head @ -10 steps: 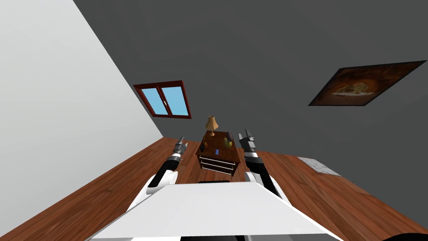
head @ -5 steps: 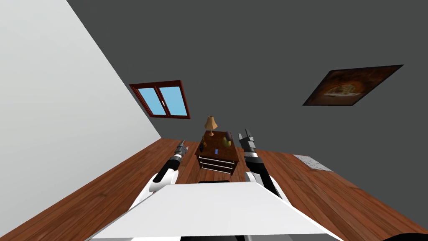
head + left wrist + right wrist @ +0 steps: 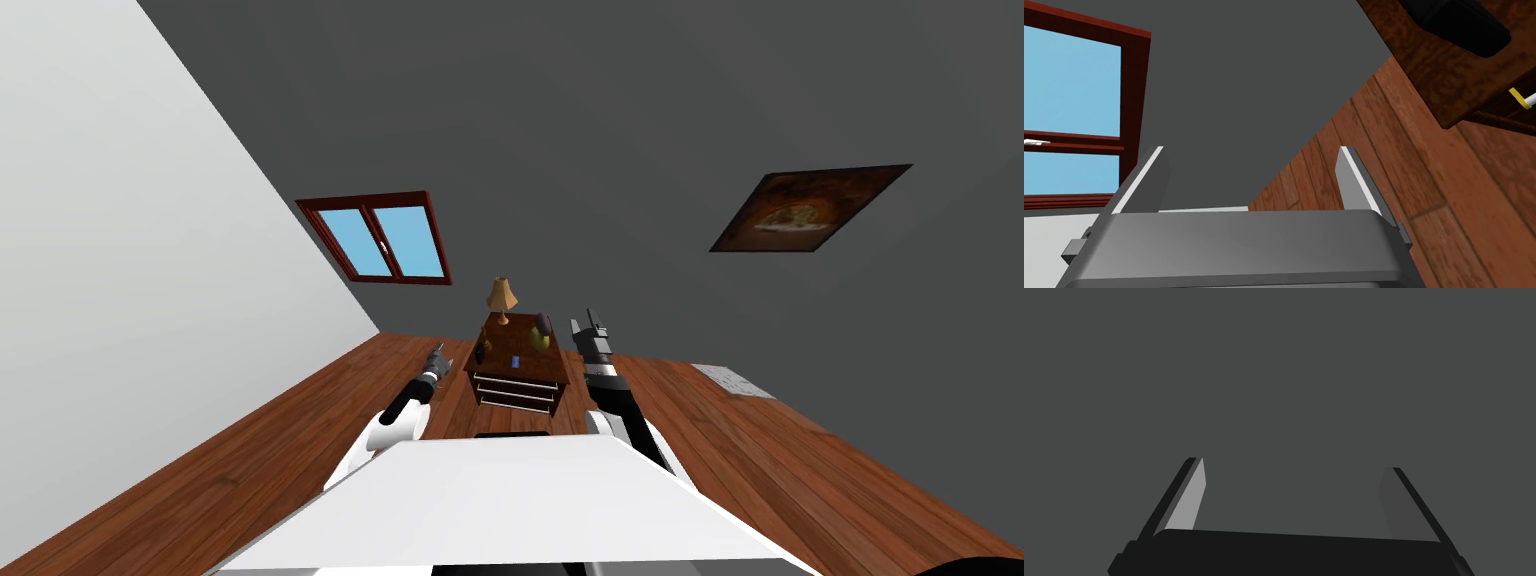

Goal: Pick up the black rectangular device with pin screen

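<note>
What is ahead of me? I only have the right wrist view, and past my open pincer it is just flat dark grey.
Observer: The head view shows a small brown wooden nightstand with three drawers, standing ahead between your arms.
Operator: Where is the device?
Observer: A small black rectangular object lies near the nightstand's left edge.
Operator: Which arm is nearer?
Observer: The left pincer, open, hangs just left of that edge, apart from the object.
</note>
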You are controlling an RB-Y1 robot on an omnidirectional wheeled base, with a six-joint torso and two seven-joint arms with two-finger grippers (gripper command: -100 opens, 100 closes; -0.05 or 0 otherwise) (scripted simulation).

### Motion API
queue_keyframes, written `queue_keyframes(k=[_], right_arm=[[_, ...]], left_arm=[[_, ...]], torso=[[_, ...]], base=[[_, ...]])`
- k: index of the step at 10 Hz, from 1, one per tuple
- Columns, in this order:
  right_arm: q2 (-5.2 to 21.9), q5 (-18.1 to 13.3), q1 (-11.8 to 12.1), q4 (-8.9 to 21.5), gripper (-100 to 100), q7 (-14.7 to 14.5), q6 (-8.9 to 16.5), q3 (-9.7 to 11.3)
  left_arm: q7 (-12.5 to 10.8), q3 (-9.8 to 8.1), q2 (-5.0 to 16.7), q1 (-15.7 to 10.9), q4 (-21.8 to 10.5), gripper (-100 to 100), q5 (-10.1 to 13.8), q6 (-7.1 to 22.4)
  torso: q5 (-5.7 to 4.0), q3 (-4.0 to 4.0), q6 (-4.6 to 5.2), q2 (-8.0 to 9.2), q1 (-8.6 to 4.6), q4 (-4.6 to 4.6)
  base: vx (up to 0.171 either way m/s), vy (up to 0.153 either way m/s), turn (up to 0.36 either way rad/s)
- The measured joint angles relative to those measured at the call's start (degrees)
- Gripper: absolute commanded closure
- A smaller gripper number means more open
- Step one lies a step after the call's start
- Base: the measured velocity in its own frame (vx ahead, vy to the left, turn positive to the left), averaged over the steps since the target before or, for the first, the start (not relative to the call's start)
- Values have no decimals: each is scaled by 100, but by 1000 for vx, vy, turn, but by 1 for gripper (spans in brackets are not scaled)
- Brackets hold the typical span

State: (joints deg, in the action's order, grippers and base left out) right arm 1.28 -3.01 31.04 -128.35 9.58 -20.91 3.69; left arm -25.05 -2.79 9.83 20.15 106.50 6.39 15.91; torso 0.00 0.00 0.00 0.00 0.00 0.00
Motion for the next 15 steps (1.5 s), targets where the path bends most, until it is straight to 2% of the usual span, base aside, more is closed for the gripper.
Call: queue_keyframes(k=[2, 4, 5, 9, 15], right_arm=[[0, 0, 0, 0, 0, 0, 0, 0], [0, 0, 0, 0, 0, 0, 0, 0], [0, 0, 0, 0, 0, 0, 0, 0], [0, 0, 1, 0, 0, 0, 0, 0], [0, 0, 1, 0, 0, 0, 0, 0]], left_arm=[[-244, -17, -3, -95, -157, -100, 24, 321], [-486, -31, -8, -241, -467, -100, 48, 547], [-605, -45, 18, -283, -504, -100, 77, 712], [-1140, -96, 21, -587, -1000, -100, 141, 1281], [-1990, -206, 42, -1154, -1751, -100, 240, 2137]], torso=[[0, 0, 0, 0, -1, 0], [0, -1, 0, -2, 0, 0], [-1, -1, -2, -2, 1, 0], [-1, -2, -2, -4, 1, -1], [-1, -4, -3, -7, 1, -1]], base=[[-1, -2, -59], [2, -2, -59], [5, -1, -87], [8, 0, -59], [14, 1, -64]])
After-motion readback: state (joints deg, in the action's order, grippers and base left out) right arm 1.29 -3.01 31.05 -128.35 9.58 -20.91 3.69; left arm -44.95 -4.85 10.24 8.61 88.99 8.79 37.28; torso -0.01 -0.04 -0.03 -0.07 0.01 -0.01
